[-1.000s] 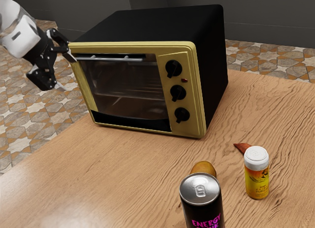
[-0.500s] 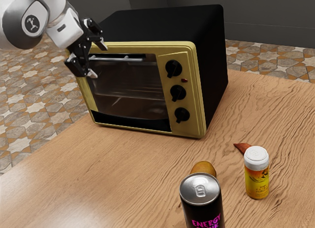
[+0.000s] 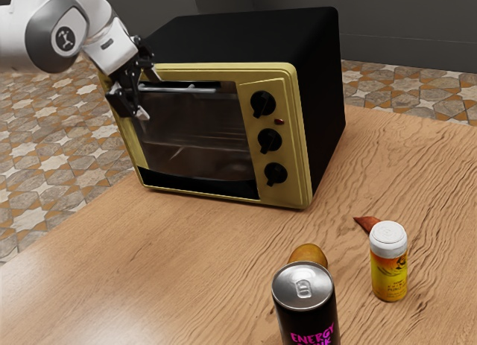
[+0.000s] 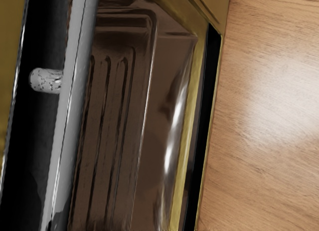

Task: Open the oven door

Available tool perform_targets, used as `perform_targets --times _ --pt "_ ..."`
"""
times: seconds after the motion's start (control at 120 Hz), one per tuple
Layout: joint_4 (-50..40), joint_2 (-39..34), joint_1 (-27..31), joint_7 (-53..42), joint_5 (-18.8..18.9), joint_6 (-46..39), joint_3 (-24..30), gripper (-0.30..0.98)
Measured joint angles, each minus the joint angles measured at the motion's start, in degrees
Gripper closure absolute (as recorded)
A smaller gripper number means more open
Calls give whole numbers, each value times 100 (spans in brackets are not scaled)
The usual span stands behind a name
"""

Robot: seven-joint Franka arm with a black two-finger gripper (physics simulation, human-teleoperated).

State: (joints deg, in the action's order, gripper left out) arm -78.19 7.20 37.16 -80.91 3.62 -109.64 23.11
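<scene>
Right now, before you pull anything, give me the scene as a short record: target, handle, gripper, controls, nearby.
target: oven door, shut
handle: silver bar across the door's top
gripper: my gripper, open, fingers apart at the bar's end toward the exterior view's left
controls: three black knobs, one above another beside the door
nearby: energy drink can and white-capped yellow bottle, both upright on the table

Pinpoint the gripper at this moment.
It's toward the exterior view's upper left: the gripper is at the oven, its open fingers standing apart around the door handle near that view's left end of it.
</scene>
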Motion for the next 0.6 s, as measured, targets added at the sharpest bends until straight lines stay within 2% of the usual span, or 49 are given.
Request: perform_targets --times 0.367,0.6 --pt "148 280 -6 274 120 17 48 -1" --pt "-72 155 8 373 130 11 54 -1"
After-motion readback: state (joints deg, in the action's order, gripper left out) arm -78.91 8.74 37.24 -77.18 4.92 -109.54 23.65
